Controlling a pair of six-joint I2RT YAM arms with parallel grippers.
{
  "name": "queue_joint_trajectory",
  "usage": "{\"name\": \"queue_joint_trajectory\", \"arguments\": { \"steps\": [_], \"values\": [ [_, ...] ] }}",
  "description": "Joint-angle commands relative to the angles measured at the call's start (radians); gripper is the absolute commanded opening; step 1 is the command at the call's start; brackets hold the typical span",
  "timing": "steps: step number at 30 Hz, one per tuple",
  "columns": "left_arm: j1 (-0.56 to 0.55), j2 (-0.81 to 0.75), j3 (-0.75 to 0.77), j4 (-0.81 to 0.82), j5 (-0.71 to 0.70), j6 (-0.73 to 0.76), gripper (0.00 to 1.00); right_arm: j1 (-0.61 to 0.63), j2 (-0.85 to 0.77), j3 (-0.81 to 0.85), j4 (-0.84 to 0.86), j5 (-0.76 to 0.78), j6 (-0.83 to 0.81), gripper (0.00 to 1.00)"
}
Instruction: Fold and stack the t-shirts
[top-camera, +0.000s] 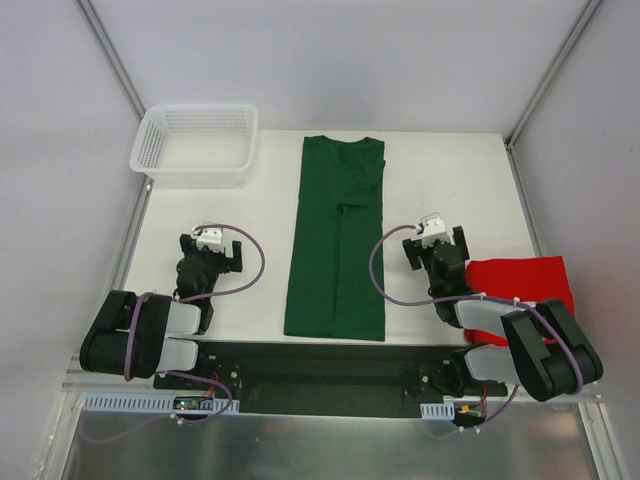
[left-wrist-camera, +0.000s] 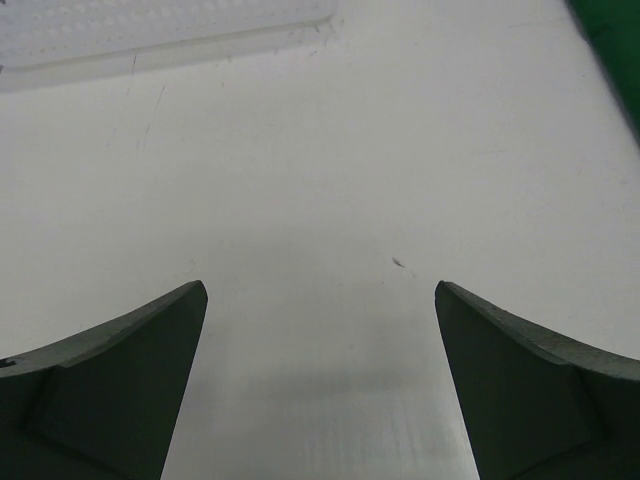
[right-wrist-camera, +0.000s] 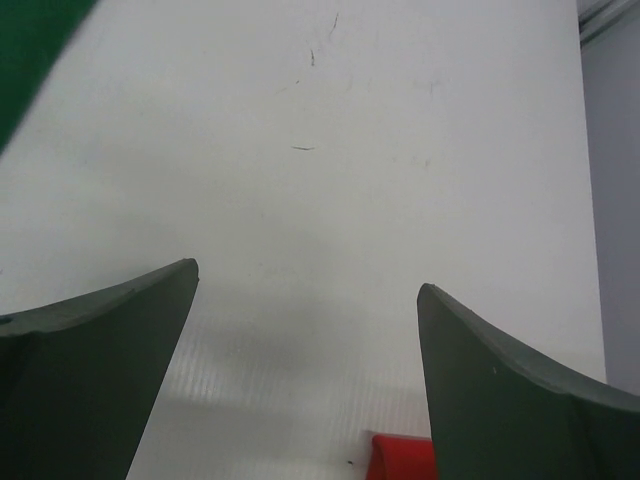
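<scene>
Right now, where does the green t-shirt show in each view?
Top external: green t-shirt lies lengthwise at table centre.
Left wrist: green t-shirt, sliver in top-right corner.
Right wrist: green t-shirt, wedge in top-left corner.
Shared landmark: white table.

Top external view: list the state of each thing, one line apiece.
Dark green cotton t-shirt: flat at table centre, sides folded in, a long strip.
Bright red cotton t-shirt: at right edge, partly under right arm.
White plastic mesh basket: upright, far left corner.
Left gripper: open, holding nothing.
Right gripper: open, holding nothing.
</scene>
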Motion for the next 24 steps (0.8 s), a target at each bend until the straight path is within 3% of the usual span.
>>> {"name": "queue_joint_trajectory", "arguments": {
  "steps": [1,6,10,15,16,20,23,24],
  "values": [
    [-0.011,-0.005,0.003,0.129,-0.018,0.000,0.99,0.050,0.017,0.003,0.159,0.099,-0.067,0.96],
    [-0.011,-0.013,-0.002,0.118,-0.035,-0.006,0.99,0.005,-0.007,-0.032,0.187,0.090,-0.010,0.96],
    [-0.011,-0.015,0.009,0.095,-0.033,-0.009,0.99,-0.169,-0.032,-0.061,0.216,-0.090,0.132,0.96],
    [-0.011,-0.016,0.009,0.092,-0.032,-0.008,0.99,-0.253,0.029,-0.080,0.283,-0.322,0.142,0.96],
    [-0.011,-0.016,0.006,0.095,-0.032,-0.006,0.99,-0.253,0.048,-0.101,0.353,-0.324,0.137,0.96],
    [-0.011,-0.018,0.006,0.092,0.002,0.006,0.99,-0.253,0.045,-0.094,0.337,-0.298,0.152,0.96],
    [-0.011,-0.016,0.007,0.090,0.000,0.005,0.99,-0.261,0.057,0.004,0.158,-0.130,0.226,0.96],
    [-0.011,-0.015,0.021,0.081,-0.013,0.005,0.99,-0.278,0.051,0.001,0.161,-0.149,0.244,0.96]
  ]
}}
